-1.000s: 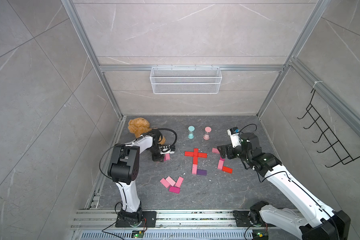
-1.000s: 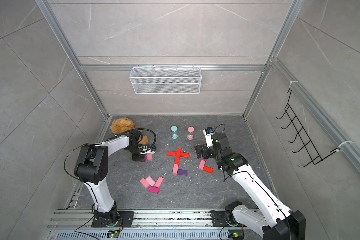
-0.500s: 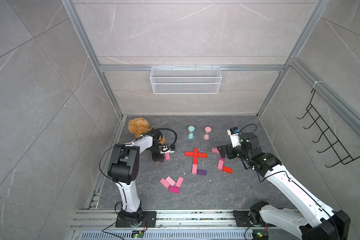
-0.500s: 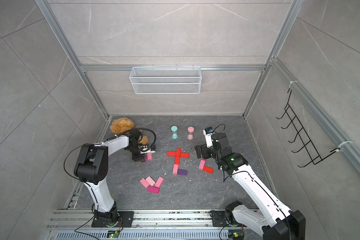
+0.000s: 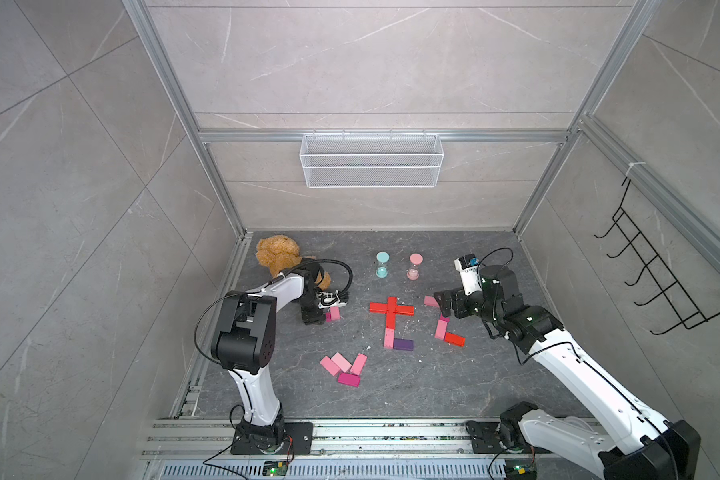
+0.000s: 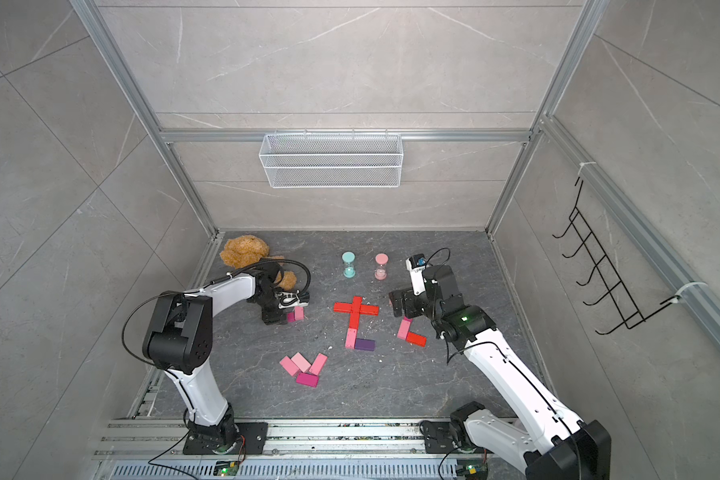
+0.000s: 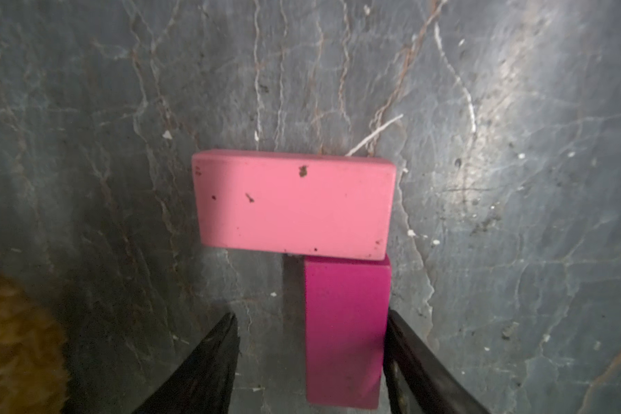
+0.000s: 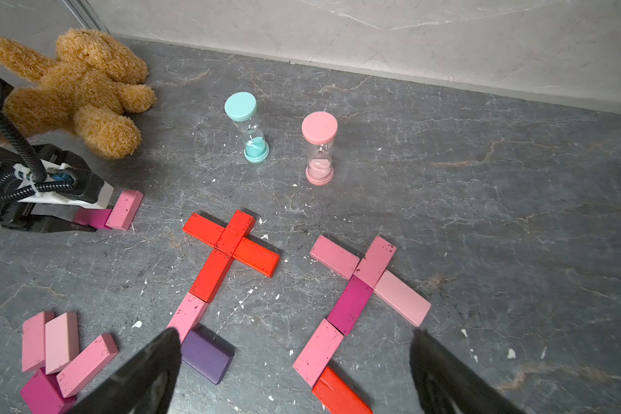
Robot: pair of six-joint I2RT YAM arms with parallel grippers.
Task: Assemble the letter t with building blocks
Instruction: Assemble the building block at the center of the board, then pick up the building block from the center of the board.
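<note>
My left gripper [image 7: 312,315] is low over the floor with its jaws apart. A magenta block [image 7: 346,333] lies flat between them, against one finger [image 7: 409,355], with a gap to the other. Its end meets a light pink block [image 7: 294,204] lying crosswise. In a top view this pair [image 5: 333,313] is just right of the left gripper [image 5: 323,318]. A red cross of blocks [image 5: 391,309] with a pink and a purple block [image 5: 403,344] below lies mid-floor. My right gripper [image 8: 295,332] hangs open and empty above a pink cross of blocks [image 8: 359,283].
A brown teddy bear [image 5: 277,253] lies at the back left, close behind the left arm. Two hourglass timers, teal [image 5: 382,264] and pink [image 5: 415,266], stand at the back. Several loose pink and magenta blocks [image 5: 344,368] lie at the front. A wire basket [image 5: 371,160] hangs on the back wall.
The left gripper's jaws have spread apart around the magenta block. The left arm has shifted slightly, the right arm has not moved, and the blocks lie where they were.
</note>
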